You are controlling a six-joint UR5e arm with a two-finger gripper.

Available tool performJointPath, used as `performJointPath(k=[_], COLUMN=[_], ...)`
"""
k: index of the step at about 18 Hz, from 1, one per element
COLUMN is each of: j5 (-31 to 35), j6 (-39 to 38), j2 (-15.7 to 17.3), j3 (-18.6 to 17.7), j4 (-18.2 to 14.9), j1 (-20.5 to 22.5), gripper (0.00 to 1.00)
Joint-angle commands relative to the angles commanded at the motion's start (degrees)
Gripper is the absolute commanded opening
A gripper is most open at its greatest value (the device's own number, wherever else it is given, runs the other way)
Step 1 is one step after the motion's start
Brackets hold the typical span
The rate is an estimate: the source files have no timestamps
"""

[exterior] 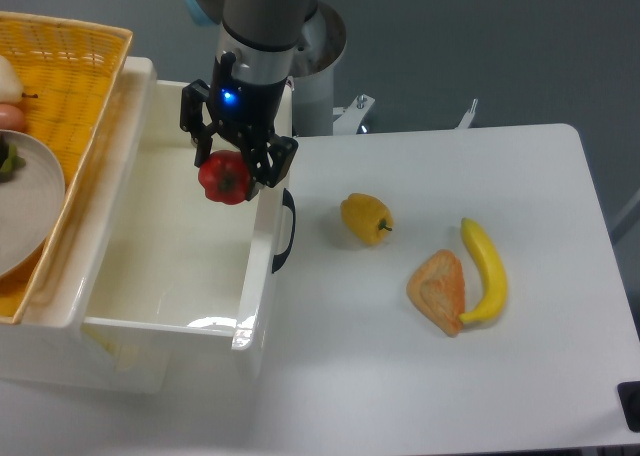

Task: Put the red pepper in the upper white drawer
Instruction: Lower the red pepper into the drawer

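The red pepper (224, 177) is glossy and held between my gripper's fingers. My gripper (230, 166) is shut on it and hangs above the right side of the upper white drawer (160, 256), close to the drawer's front wall. The drawer is pulled open, with deep white walls and a black handle (285, 231) on its front. Its inside shows nothing lying in it.
A yellow pepper (366, 218), a slice of bread (440, 291) and a banana (486, 270) lie on the white table to the right. A yellow wicker basket (85, 86) with a grey plate (25, 206) stands at the left, over the drawer's edge.
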Motion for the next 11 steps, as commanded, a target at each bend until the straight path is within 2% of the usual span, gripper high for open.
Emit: performJointPath(k=[9, 11], j5=[0.5, 0.5], j6=[-2.6, -3.8], j2=[-0.5, -0.5], j3=[-0.7, -1.8], j4=[-1.5, -1.8], j1=[-2.8, -3.4], gripper=[0.61, 0.61])
